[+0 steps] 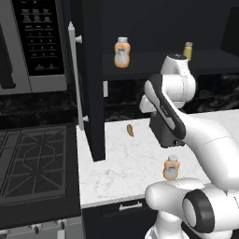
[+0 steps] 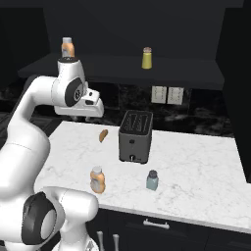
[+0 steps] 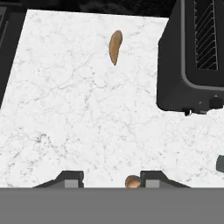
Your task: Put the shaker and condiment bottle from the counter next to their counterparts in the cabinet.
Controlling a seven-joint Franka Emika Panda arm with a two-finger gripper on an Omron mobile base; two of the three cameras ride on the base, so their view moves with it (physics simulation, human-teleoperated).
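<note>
Shaker (image 2: 152, 180), pale blue-grey with a grey cap, upright on the white marble worktop (image 2: 196, 162) in the right base view, just in front of the black toaster (image 2: 135, 136) and right of the orange condiment bottle (image 2: 97, 180). Bottle squat, pale label, white cap, standing near the front edge. Small brown food item (image 2: 103, 135) lying flat left of the toaster. On the dark cabinet shelf (image 2: 122, 66) above: a second orange bottle (image 2: 67, 47) at left, a yellow-green shaker with tan cap (image 2: 146, 58) well apart to its right.

Left base view: condiment bottle (image 1: 171, 168) upright on the worktop (image 1: 121, 168), close beside the arm's white base. Twin bottle (image 1: 122, 52) and yellow-green shaker (image 1: 187, 50) on the shelf of the black wall cabinet, door (image 1: 91, 79) swung open with its silver bar handle (image 1: 74, 74).

Hand view: hand (image 3: 111, 180) looking down on the worktop (image 3: 78, 113), fingers apart and empty, a rounded orange-brown top showing between the tips. Brown food item (image 3: 115, 46) ahead, toaster (image 3: 192, 57) at right.
</note>
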